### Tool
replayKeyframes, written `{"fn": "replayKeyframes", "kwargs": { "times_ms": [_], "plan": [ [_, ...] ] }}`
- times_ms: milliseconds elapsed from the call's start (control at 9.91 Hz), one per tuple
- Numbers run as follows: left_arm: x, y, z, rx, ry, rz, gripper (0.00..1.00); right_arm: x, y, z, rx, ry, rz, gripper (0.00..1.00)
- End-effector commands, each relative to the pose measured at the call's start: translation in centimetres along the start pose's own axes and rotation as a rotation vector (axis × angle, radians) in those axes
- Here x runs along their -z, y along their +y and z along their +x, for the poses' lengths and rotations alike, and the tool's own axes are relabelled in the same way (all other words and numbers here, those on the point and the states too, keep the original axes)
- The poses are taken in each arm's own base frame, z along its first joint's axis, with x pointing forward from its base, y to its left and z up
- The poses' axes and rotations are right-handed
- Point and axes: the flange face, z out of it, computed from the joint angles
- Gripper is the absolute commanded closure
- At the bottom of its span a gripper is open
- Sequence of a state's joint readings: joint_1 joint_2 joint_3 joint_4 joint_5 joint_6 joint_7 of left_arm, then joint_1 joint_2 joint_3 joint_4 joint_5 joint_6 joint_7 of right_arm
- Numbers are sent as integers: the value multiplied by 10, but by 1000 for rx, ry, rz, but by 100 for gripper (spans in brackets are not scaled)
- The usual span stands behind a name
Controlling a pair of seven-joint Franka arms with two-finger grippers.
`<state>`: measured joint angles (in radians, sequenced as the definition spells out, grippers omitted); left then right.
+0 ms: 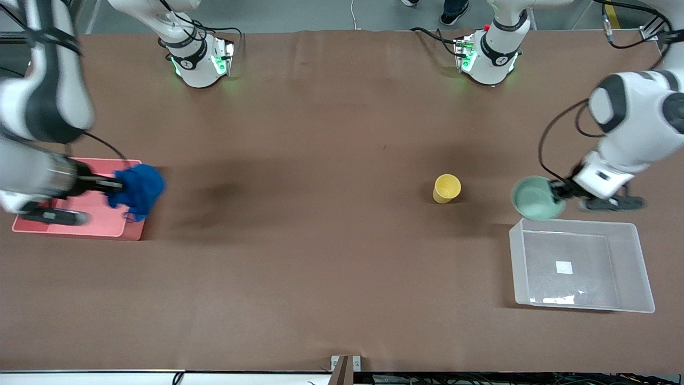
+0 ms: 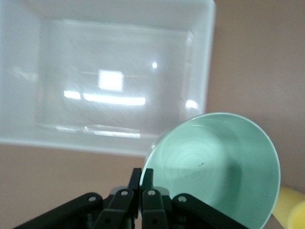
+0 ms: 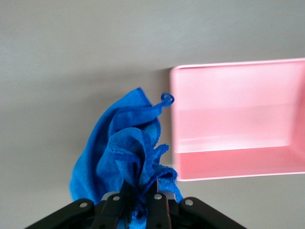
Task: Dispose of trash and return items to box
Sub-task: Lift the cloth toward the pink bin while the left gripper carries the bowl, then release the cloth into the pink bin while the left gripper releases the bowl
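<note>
I see the table (image 1: 331, 267) from a high front camera that looks steeply down and faces both arm bases along the top edge, far enough back to take in the whole surface. My left wrist camera rides just above its gripper (image 2: 141, 177) and looks down close on the green bowl (image 2: 224, 167) and the clear box (image 2: 200, 57); the front view shares that bowl (image 1: 534, 199) and box (image 1: 638, 267). My right wrist camera sits just as close, looking down past its gripper (image 3: 139, 191) at the blue cloth (image 3: 119, 143) and the pink bin (image 3: 238, 119), both also in the front view: cloth (image 1: 140, 188), bin (image 1: 101, 224).
</note>
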<state>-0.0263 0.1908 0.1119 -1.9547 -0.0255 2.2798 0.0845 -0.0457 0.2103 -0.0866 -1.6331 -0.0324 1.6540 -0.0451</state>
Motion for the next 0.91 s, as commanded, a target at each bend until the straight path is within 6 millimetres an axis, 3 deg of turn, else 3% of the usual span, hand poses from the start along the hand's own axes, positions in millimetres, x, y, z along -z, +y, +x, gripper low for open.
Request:
{"fn": "replayKeyframes", "kwargs": {
  "times_ms": [0, 101, 303, 606, 807],
  "plan": [
    [-70, -20, 69, -37, -24, 23, 100, -29, 65, 3, 63, -42, -57, 99],
    [-86, -40, 83, -31, -25, 3, 100, -60, 77, 4, 96, -38, -76, 99],
    [-129, -68, 85, -27, -55, -65, 100, -129, 97, -2, 157, -18, -86, 99],
    [-166, -76, 81, -12, -53, -64, 99, -223, 143, -4, 267, 82, -88, 98],
    [-184, -75, 72, -8, -65, -63, 96, -253, 138, -12, 272, 107, -85, 97]
  ]
}}
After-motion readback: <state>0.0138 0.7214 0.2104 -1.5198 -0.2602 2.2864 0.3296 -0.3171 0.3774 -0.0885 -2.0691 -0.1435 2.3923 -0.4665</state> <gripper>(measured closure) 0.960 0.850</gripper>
